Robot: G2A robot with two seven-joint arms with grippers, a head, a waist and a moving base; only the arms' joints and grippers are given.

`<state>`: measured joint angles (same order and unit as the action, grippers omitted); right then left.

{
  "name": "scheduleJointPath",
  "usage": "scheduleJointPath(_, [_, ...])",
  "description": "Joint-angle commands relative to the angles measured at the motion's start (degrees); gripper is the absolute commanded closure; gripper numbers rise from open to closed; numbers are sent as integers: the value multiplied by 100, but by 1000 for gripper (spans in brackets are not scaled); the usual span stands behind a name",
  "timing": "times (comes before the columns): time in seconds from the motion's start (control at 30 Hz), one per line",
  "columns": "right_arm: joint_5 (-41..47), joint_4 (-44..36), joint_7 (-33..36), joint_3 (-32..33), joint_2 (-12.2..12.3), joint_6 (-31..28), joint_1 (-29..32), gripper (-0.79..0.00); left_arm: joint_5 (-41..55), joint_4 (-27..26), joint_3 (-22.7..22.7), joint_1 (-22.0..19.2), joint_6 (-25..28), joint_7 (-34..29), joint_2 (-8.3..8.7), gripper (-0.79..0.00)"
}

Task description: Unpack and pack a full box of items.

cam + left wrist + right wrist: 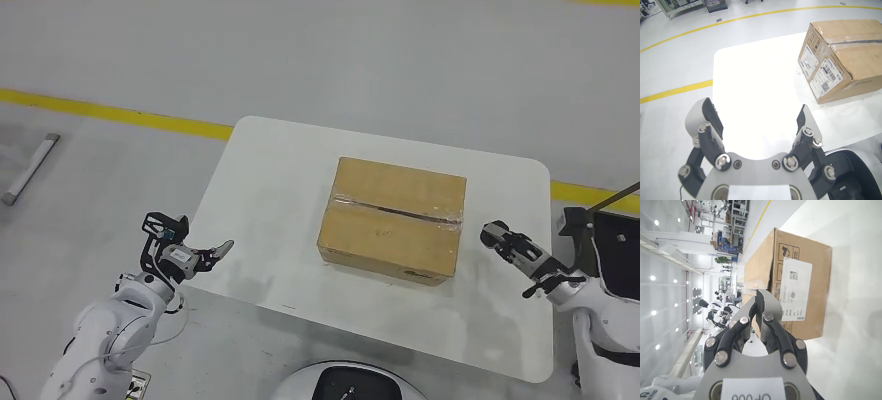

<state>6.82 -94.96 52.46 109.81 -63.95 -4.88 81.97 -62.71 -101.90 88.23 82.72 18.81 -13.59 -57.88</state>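
Observation:
A brown cardboard box (pixel 394 218) stands closed in the middle of the white table (pixel 270 190), its top seam taped over. White labels cover the box (pixel 844 56) end that faces my left arm. My left gripper (pixel 193 243) hangs open at the table's left edge, well apart from the box; in its own view the left gripper (pixel 757 117) holds nothing between its ribbed pads. My right gripper (pixel 497 236) sits shut just off the box's right end. In the right wrist view the right gripper (pixel 759 302) points at the labelled end of the box (pixel 791 289).
Yellow floor lines (pixel 120 115) run behind the table. A grey bar (pixel 28 168) lies on the floor at the far left. The table's front strip (pixel 420 330) is bare white surface. Other robots and racks stand far off in the hall.

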Motion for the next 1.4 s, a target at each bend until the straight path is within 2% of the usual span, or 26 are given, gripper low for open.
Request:
scheduleJointPath(0.0, [-116, 253, 149, -71, 31, 16, -278, 0, 0, 0, 0, 0, 0, 0, 0, -785])
scheduleJointPath(0.1, [-218, 503, 403, -161, 81, -15, -547, 0, 0, 0, 0, 0, 0, 0, 0, -785])
scheduleJointPath(0.13, [-253, 565, 465, -190, 96, -45, -611, -22, 0, 0, 0, 0, 0, 0, 0, -785])
scheduleJointPath(0.2, [-395, 672, 564, -234, 128, -131, -733, -129, 0, 0, 0, 0, 0, 0, 0, -785])
scheduleJointPath(0.27, [-497, 776, 600, -277, 154, -220, -838, -142, 0, 0, 0, 0, 0, 0, 0, -785])
scheduleJointPath(0.33, [-763, 831, 582, -338, 184, -324, -919, -197, 0, 0, 0, 0, 0, 0, 0, -785])
scheduleJointPath(0.67, [-1397, 816, 377, -729, 255, -587, -1087, -212, 0, 0, 0, 0, 0, 0, 0, -785])
scheduleJointPath(0.97, [-1862, 484, 320, -1004, 314, -571, -1105, -231, 0, 0, 0, 0, 0, 0, 0, -785])
scheduleJointPath(1.17, [-2023, 351, 253, -1116, 348, -572, -1129, -194, 0, 0, 0, 0, 0, 0, 0, -785])
scheduleJointPath(1.37, [-2154, 211, 271, -1133, 395, -530, -1144, -194, 0, 0, 0, 0, 0, 0, 0, -785])
